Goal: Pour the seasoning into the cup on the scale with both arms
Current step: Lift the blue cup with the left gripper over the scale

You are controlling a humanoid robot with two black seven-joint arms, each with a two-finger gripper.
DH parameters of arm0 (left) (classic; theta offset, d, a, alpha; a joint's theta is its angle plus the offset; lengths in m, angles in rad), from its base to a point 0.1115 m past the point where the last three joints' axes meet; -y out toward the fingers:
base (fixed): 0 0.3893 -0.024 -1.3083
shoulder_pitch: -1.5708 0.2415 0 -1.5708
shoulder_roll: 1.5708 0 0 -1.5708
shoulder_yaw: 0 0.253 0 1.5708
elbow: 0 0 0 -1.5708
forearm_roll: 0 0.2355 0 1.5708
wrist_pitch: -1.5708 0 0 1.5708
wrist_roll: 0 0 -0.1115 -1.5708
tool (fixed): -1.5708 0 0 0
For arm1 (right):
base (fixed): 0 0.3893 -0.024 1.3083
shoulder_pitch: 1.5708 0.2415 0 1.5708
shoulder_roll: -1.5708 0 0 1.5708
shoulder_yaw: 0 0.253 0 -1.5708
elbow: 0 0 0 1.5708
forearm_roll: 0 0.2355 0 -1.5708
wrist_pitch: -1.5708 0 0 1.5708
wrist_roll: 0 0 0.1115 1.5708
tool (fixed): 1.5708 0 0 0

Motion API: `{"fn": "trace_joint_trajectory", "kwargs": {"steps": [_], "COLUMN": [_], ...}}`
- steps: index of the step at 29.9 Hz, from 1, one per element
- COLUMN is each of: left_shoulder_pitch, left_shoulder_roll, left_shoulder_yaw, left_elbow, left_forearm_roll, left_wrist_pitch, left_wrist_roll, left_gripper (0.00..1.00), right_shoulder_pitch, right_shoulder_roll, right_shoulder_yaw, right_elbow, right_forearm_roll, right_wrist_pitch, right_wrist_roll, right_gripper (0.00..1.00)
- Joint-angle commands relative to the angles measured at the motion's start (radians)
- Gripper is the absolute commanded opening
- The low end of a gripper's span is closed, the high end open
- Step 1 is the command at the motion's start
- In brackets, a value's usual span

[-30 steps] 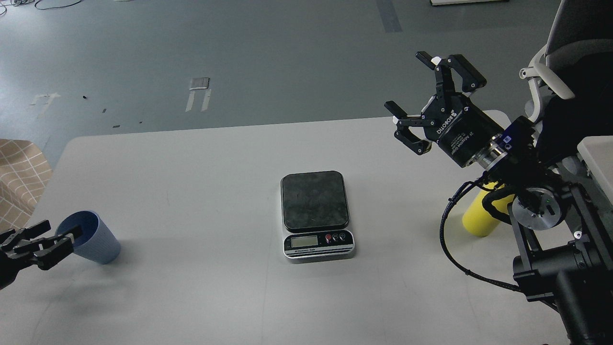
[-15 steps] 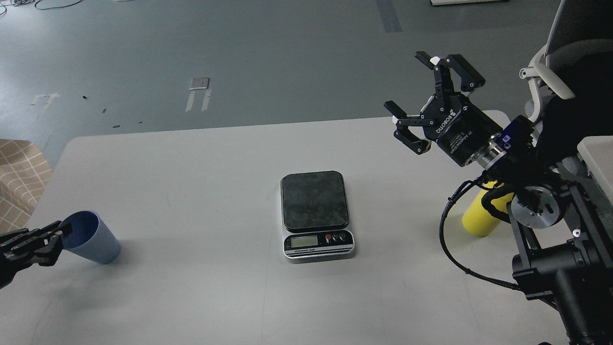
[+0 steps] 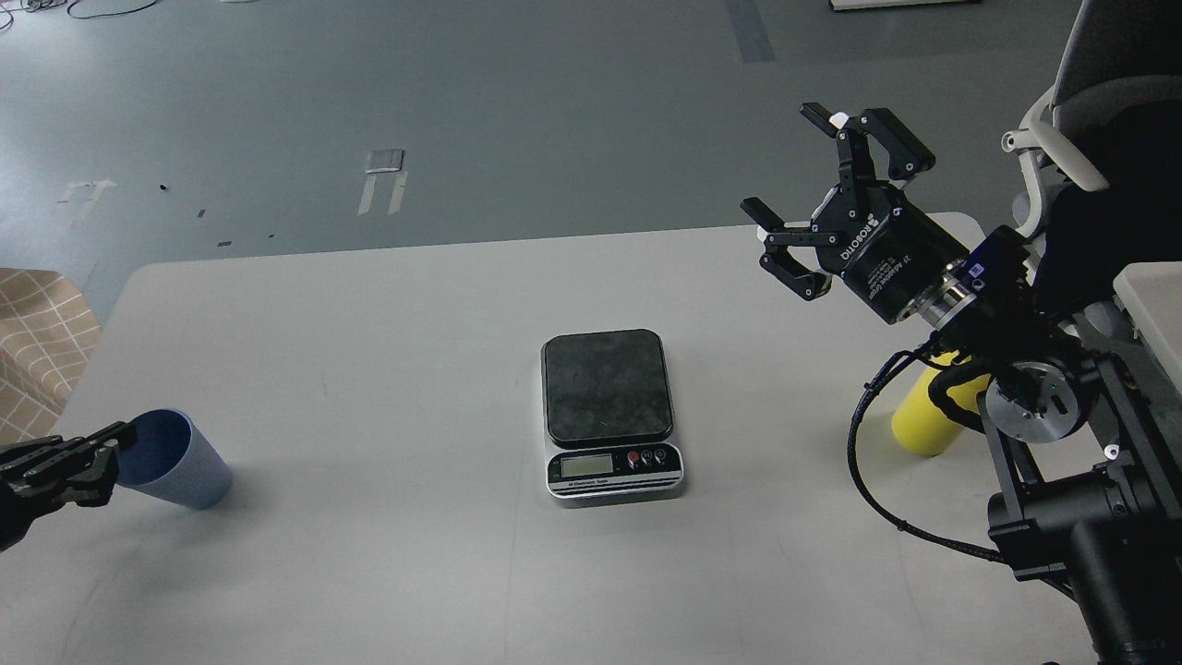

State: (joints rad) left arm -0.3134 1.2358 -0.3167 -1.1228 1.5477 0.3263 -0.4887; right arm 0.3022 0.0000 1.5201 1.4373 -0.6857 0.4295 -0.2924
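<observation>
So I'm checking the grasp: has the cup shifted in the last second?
No. The cup stayed upright as it was; the left gripper only closed at its rim.

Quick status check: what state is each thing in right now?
Cup: on the table, upright, left gripper at its rim.
Scale: platform bare.
Bottle: standing, mostly hidden behind the right arm.
Right gripper: open, raised, holding nothing.
</observation>
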Motion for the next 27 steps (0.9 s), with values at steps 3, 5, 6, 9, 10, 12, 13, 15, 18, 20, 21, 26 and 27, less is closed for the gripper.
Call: {"fn": "trace_joint_trajectory", "kwargs": {"steps": [3,5,6,9,10,12,13,15,18,20,21,26,27], "left_shoulder_pitch": [-0.126,-0.194,-0.220,-0.344,-0.398,-0.447,-0.485,-0.531,-0.631,-0.665,-0.690,-0.723,-0.746], "left_shoulder_roll": [-0.009,-0.033,-0.042,-0.110,-0.151,-0.191,-0.226,-0.262,-0.375,-0.426,-0.461,-0.525,-0.562], "left_shoulder_yaw": [0.004,0.004,0.004,0.001,0.002,0.002,0.004,0.004,0.002,0.004,0.004,0.002,0.004], "left_elbow": [-0.026,-0.044,-0.048,-0.083,-0.107,-0.133,-0.167,-0.216,-0.235,-0.230,-0.226,-0.204,-0.178], "left_forearm_roll": [0.006,0.060,0.090,0.215,0.221,0.223,0.223,0.226,0.226,0.226,0.227,0.230,0.230], "left_wrist_pitch": [-0.018,-0.052,-0.071,-0.209,-0.269,-0.335,-0.407,-0.523,-0.694,-0.731,-0.751,-0.756,-0.756], "left_wrist_roll": [0.000,0.000,0.000,0.000,0.000,0.000,0.000,0.000,0.000,0.000,0.000,0.000,0.000], "left_gripper": [0.00,0.00,0.00,0.00,0.00,0.00,0.00,0.00,0.00,0.00,0.00,0.00,0.00], "right_shoulder_pitch": [-0.001,-0.002,-0.002,-0.002,-0.003,-0.003,-0.005,-0.008,-0.011,-0.011,-0.012,-0.020,-0.023], "right_shoulder_roll": [0.000,0.000,0.000,0.000,0.000,0.000,0.000,0.000,0.000,0.000,0.000,0.000,0.000], "right_shoulder_yaw": [-0.001,-0.001,-0.001,-0.005,-0.005,-0.005,-0.003,0.000,0.000,0.002,0.005,0.012,0.014], "right_elbow": [0.000,0.000,0.000,0.002,0.002,0.003,0.005,0.005,0.011,0.012,0.012,0.025,0.031], "right_forearm_roll": [0.000,0.000,0.000,0.000,0.000,0.002,0.002,0.002,0.002,0.003,0.003,0.005,0.005], "right_wrist_pitch": [0.000,0.000,0.000,0.000,0.000,0.000,0.000,0.000,0.000,0.000,0.000,0.000,0.000], "right_wrist_roll": [-0.001,-0.001,-0.001,-0.001,-0.001,0.001,-0.001,-0.001,-0.001,0.001,0.001,-0.001,-0.001], "right_gripper": [1.00,1.00,1.00,1.00,1.00,1.00,1.00,1.00,1.00,1.00,1.00,1.00,1.00]}}
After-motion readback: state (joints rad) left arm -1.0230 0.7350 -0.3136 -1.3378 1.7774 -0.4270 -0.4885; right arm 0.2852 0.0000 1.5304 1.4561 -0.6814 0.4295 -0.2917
